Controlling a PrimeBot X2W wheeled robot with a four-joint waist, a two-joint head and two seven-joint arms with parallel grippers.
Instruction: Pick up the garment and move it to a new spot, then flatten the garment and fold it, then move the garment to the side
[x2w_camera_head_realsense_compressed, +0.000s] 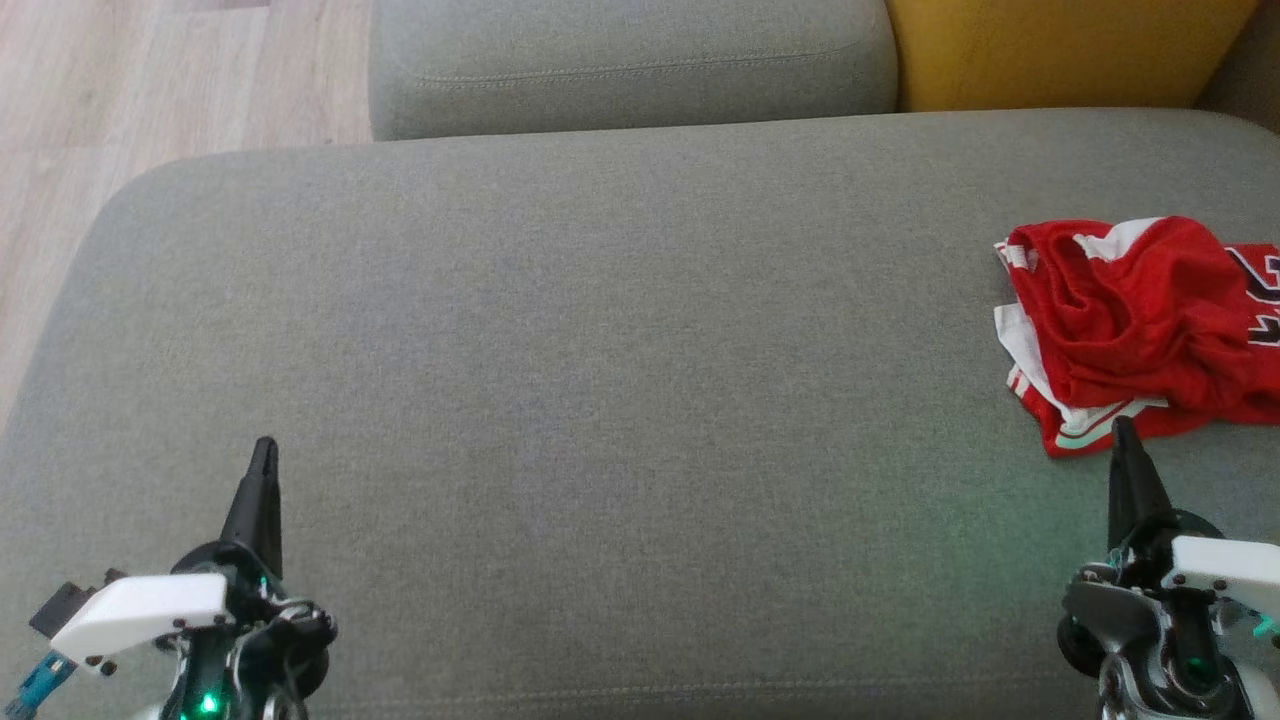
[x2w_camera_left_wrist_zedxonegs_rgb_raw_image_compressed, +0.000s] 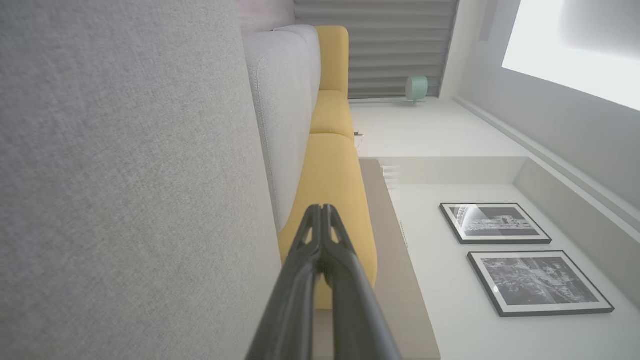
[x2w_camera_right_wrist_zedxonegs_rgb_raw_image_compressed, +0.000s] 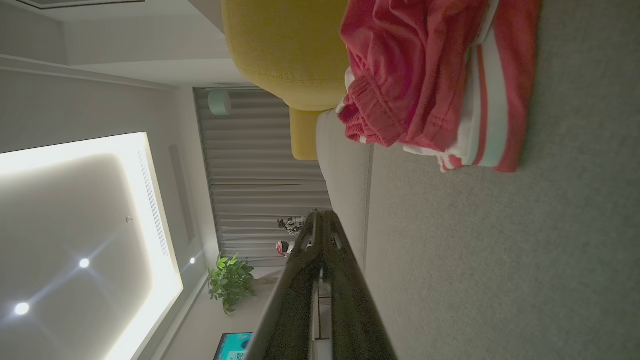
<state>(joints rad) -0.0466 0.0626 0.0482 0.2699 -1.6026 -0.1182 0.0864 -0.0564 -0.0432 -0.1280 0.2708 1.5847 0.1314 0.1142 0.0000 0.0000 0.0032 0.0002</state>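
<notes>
Sofa seat (x2w_camera_head_realsense_compressed: 600, 350): garment (x2w_camera_head_realsense_compressed: 1140, 320) just beyond right hand (x2w_camera_head_realsense_compressed: 1123, 427).

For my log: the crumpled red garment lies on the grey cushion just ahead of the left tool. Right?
No: the head view shows the red garment crumpled on the grey cushion just ahead of the right tool, not the left tool.

A wide seat cushion (x2w_camera_head_realsense_compressed: 600, 400) spans the head view. The garment (x2w_camera_head_realsense_compressed: 1140, 320) lies on its far right side, running past the view's right edge. The right gripper (x2w_camera_head_realsense_compressed: 1122, 425) is at front right, its tip just before the garment's near edge. The left gripper (x2w_camera_head_realsense_compressed: 265, 448) is at front left, well apart from the garment. Behind the seat stands a back cushion (x2w_camera_head_realsense_compressed: 630, 70), with a second cushion (x2w_camera_head_realsense_compressed: 1060, 50) to its right. The floor (x2w_camera_head_realsense_compressed: 150, 90) lies to the left.
</notes>
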